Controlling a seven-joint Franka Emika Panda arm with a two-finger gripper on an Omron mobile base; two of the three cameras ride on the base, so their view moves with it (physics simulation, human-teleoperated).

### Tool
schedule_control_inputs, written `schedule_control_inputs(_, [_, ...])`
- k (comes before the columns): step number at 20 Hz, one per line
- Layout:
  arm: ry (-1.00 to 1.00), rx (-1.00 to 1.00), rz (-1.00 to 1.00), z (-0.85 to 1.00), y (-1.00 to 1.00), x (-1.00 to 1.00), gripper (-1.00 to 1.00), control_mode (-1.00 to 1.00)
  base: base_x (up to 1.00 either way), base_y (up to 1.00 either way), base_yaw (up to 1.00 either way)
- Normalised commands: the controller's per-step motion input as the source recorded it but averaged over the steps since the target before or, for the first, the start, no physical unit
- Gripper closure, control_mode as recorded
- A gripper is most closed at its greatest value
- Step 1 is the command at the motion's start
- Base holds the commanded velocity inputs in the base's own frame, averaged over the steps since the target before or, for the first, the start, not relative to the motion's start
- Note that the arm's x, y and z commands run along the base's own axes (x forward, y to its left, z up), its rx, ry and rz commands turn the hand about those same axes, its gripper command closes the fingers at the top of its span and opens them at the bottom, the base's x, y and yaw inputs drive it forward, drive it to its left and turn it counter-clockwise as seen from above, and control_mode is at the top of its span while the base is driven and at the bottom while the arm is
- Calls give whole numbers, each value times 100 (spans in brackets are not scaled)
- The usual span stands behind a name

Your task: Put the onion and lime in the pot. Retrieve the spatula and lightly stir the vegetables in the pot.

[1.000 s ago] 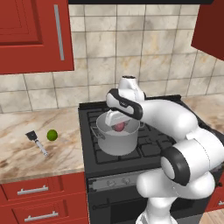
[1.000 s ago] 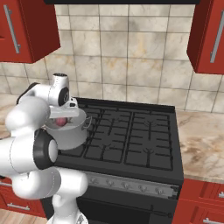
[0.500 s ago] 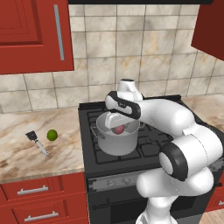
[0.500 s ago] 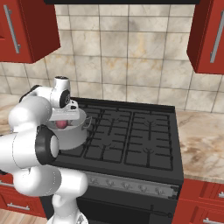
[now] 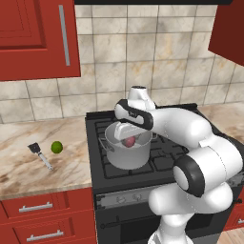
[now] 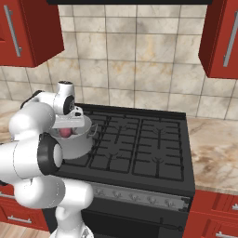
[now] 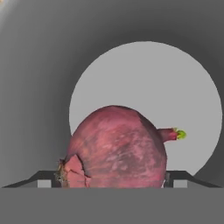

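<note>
A white robot arm is reaching over the one pot (image 5: 126,151) standing on the black stove (image 5: 167,147) at the centre of the left base view, its gripper (image 5: 127,138) hanging in the pot's mouth. One onion (image 5: 128,141) is showing inside the pot, just under the hand. In the hand view that onion (image 7: 116,148) is filling the lower middle of the frame, sitting between the two fingertips (image 7: 43,183) against the pot's pale floor (image 7: 175,87); whether the fingers are pinching it or merely flanking it cannot be told. One lime (image 5: 56,147) is lying on the marble counter (image 5: 28,167) at the left of the frame, just right of the one spatula (image 5: 40,155). In the right base view the pot (image 6: 76,142) is sitting at the left of the stove (image 6: 139,148), the onion (image 6: 66,133) peeking over its rim.
</note>
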Motion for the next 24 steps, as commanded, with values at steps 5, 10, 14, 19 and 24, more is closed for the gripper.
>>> schedule_control_inputs(5, [0, 0, 0, 11, 0, 0, -100, -100, 0, 0, 0])
schedule_control_inputs(10, [-6, 0, 0, 45, 0, -31, -100, -100, 0, 0, 0])
schedule_control_inputs(14, [-9, 0, 0, 49, 2, -64, -100, -100, 0, 0, 0])
schedule_control_inputs(19, [-10, 0, 5, 10, 46, -62, -100, -100, 0, 0, 0])
schedule_control_inputs(24, [-22, 5, 8, 11, 56, -45, -100, -100, 0, 0, 0])
